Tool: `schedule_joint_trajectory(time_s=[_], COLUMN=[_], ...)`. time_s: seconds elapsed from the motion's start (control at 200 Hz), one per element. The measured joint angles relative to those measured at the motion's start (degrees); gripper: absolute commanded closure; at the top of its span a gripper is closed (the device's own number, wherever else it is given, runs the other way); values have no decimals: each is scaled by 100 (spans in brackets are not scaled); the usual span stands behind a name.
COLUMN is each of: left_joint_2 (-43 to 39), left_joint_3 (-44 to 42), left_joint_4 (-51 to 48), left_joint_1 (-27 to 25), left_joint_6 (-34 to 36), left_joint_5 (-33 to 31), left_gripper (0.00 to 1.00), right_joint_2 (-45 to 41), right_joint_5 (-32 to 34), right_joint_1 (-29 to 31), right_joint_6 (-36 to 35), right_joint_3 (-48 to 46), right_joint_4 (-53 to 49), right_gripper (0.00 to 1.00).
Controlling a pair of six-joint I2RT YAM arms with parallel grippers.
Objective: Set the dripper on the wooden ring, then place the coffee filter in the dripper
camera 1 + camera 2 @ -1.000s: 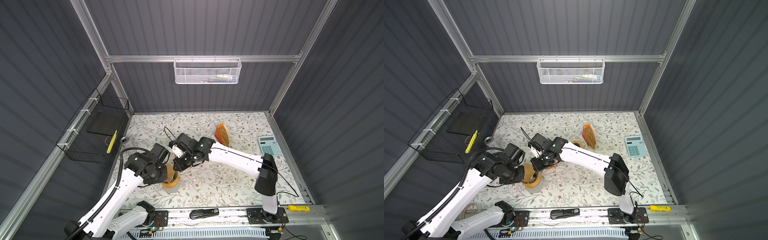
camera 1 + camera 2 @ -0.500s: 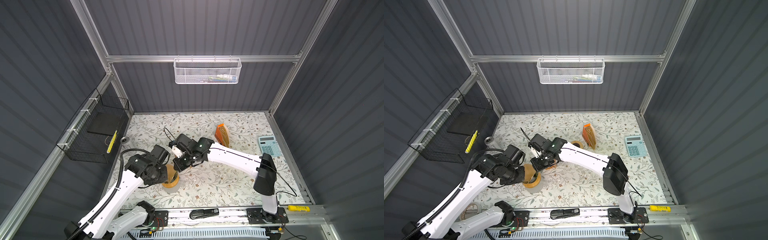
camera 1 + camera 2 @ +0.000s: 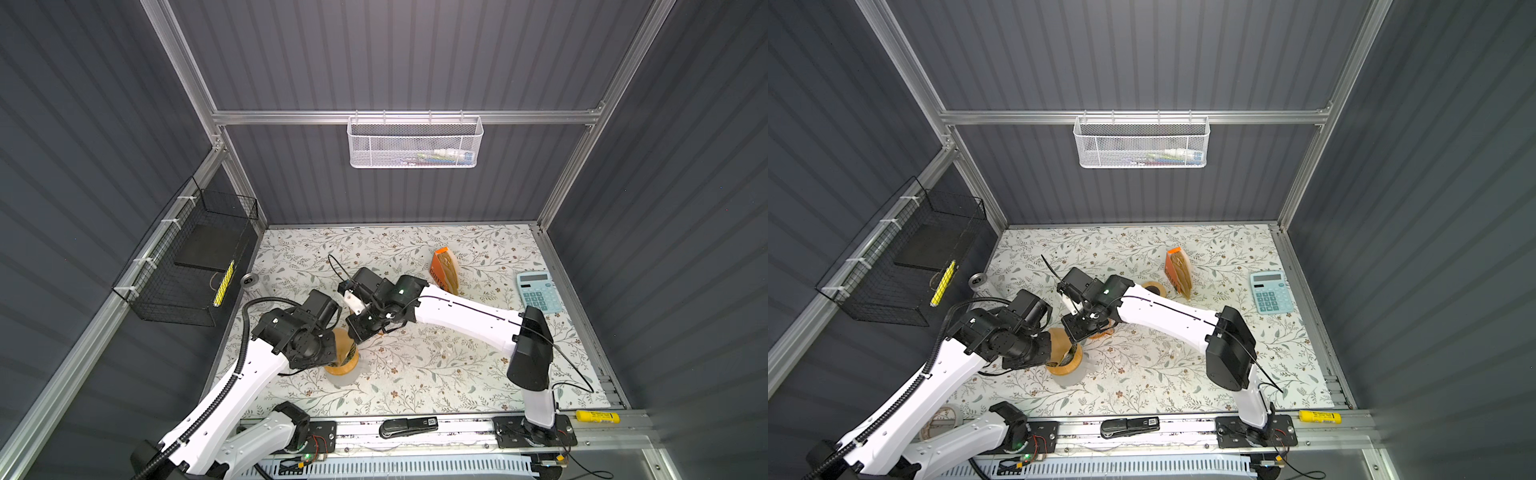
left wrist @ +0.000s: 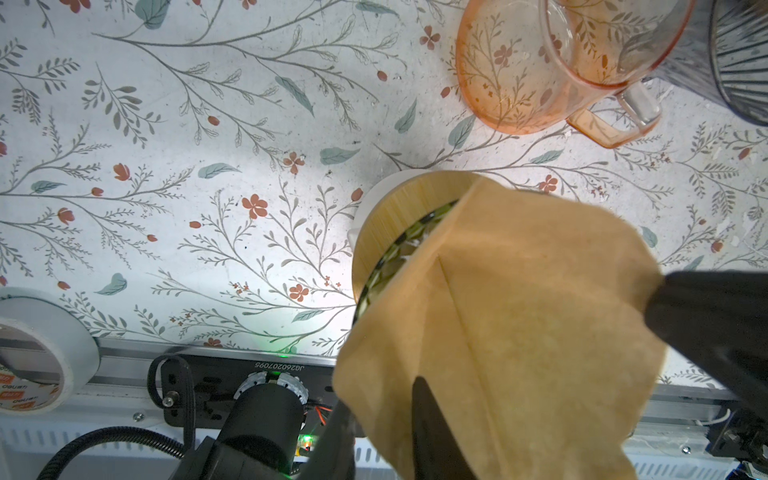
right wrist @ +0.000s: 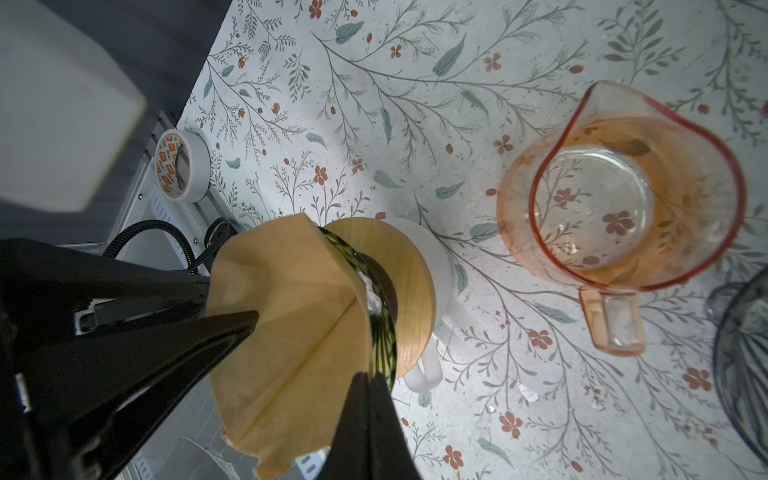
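Right claw (image 5: pixel 366 377) tight on coffee filter (image 5: pixel 291 332)

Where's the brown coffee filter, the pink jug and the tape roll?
coffee filter (image 5: pixel 282 365): right wrist view, on its flat brown paper side.
pink jug (image 5: pixel 615 320): right wrist view, on its handle.
tape roll (image 5: pixel 200 164): right wrist view, on its white outer side.
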Motion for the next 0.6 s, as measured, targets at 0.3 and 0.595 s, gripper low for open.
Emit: schedule_joint_trajectory(time_s=[0.3,0.595], left_joint_2=[4,2], left_joint_3=[232,531], left_joint_4=[-76,-195], left_joint_1=[0,0], left_joint_6=[0,0], left_joint_5=[-155,-275], left_gripper=[75,80], right_joint_2=[0,0], right_joint_5=[22,74], right_joint_1=[0,0], right_joint_6=[28,81], right_joint_3=[-87,-170], right_joint_4=[59,96], right_gripper=[97,98])
